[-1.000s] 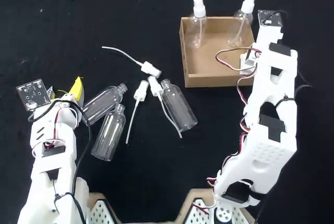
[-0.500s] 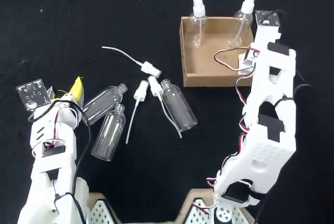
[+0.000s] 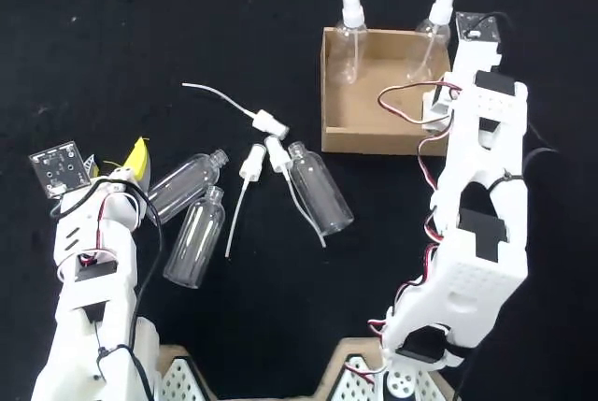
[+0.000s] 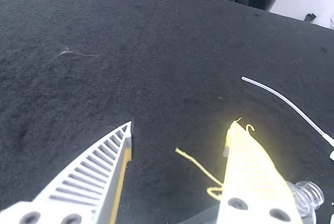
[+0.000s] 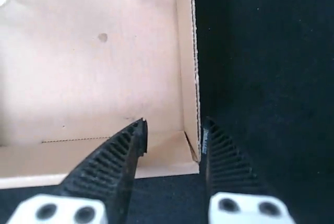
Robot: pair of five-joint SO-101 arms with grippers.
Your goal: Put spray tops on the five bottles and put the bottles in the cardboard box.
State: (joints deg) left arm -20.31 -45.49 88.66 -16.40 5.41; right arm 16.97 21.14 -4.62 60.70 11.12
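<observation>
The cardboard box [image 3: 374, 144] stands at the back right with two topped bottles [image 3: 350, 41] [image 3: 430, 41] upright at its far side. My right gripper [image 5: 175, 125] is open, its jaws straddling the box's wall [image 5: 187, 78] near a corner, one inside and one outside. Three clear bottles lie in the middle of the table: two side by side [image 3: 187, 186] [image 3: 196, 237] and one [image 3: 320, 188] with a spray top [image 3: 277, 153] at its neck. Two loose spray tops [image 3: 270, 123] [image 3: 253, 163] lie nearby. My left gripper [image 4: 181, 126] hangs open over bare table, just left of the paired bottles.
The table is covered in black cloth [image 3: 140, 55]. A spray top's thin tube [image 4: 282, 101] and one bottle's neck [image 4: 308, 190] lie just past my left gripper. The right arm's white body [image 3: 476, 233] stretches along the right side down to the front edge.
The box and its two bottles have slid slightly toward the far left, and the right arm has moved with them. The left arm is unchanged.
</observation>
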